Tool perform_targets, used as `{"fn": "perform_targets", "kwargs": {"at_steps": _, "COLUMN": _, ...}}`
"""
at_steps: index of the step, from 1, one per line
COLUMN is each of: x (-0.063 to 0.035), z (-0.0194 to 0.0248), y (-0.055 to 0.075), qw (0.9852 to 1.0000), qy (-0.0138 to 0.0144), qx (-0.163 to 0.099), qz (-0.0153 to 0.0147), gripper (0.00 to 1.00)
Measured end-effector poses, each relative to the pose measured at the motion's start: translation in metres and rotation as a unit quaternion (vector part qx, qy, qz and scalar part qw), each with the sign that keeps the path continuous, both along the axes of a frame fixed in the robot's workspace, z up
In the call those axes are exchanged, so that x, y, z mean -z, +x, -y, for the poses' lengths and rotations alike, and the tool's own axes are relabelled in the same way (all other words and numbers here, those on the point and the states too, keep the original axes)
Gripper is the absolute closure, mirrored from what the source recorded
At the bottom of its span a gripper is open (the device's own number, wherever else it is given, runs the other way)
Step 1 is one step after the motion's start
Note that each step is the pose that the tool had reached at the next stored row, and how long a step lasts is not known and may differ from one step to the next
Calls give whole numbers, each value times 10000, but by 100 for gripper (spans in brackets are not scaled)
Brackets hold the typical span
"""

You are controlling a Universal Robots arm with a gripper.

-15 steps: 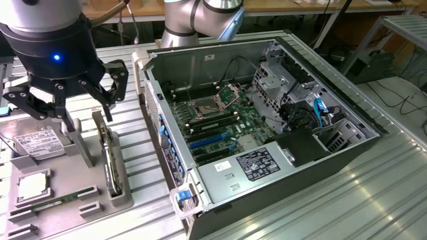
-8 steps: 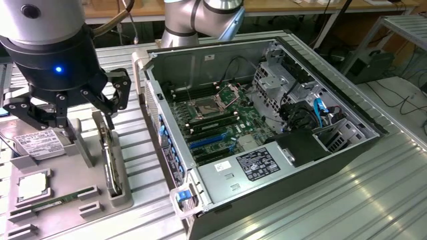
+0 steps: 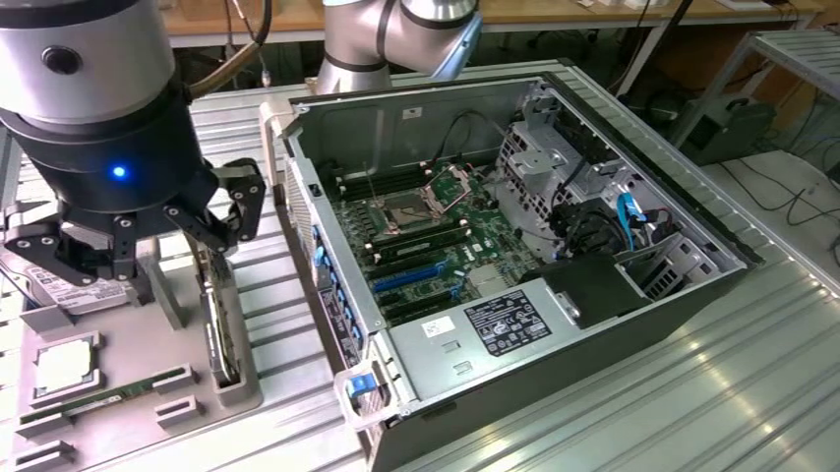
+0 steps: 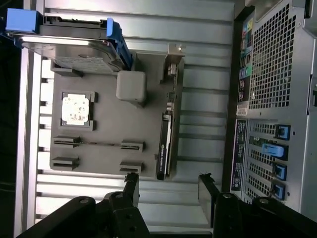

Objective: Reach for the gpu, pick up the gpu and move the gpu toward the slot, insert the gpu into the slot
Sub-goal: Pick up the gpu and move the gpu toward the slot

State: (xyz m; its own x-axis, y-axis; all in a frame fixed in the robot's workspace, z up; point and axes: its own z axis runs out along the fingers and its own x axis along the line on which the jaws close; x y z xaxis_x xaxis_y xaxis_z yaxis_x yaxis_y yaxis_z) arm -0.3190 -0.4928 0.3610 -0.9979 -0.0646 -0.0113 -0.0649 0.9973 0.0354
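One gpu (image 3: 220,329) stands on its long edge in a groove of the grey holder (image 3: 132,413), on the side of the holder nearest the open computer case (image 3: 525,197). We see it as a thin dark card. In the wrist view the gpu (image 4: 163,146) reads as a narrow black strip with a silver metal bracket running on from one end. On the same holder lie a square processor (image 4: 75,109) and a slim memory stick (image 4: 99,144), with a hard drive (image 4: 74,47) in blue rails beyond them. Above the card hang the fingers (image 4: 131,186), spread wide, one to either side of the card's line and clear of it. The arm (image 3: 98,88) points straight down over the holder, a blue light glowing on its wrist. We find the blue slot (image 3: 400,279) on the green motherboard inside the case, well apart from the card, everything resting on a ribbed metal table (image 3: 735,393).
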Motion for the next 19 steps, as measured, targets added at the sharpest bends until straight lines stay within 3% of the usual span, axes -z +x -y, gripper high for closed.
{"fn": "perform_targets", "kwargs": {"at_steps": 6, "x": 136, "z": 36, "y": 0, "qw": 10000, "qy": 1, "qx": 0, "qz": 1, "gripper": 40}}
{"fn": "perform_targets", "kwargs": {"at_steps": 12, "x": 241, "z": 30, "y": 0, "qw": 9999, "qy": 1, "qx": 100, "qz": 1, "gripper": 40}}
{"fn": "perform_targets", "kwargs": {"at_steps": 19, "x": 327, "z": -79, "y": 0, "qw": 9999, "qy": 1, "qx": 134, "qz": 1, "gripper": 40}}
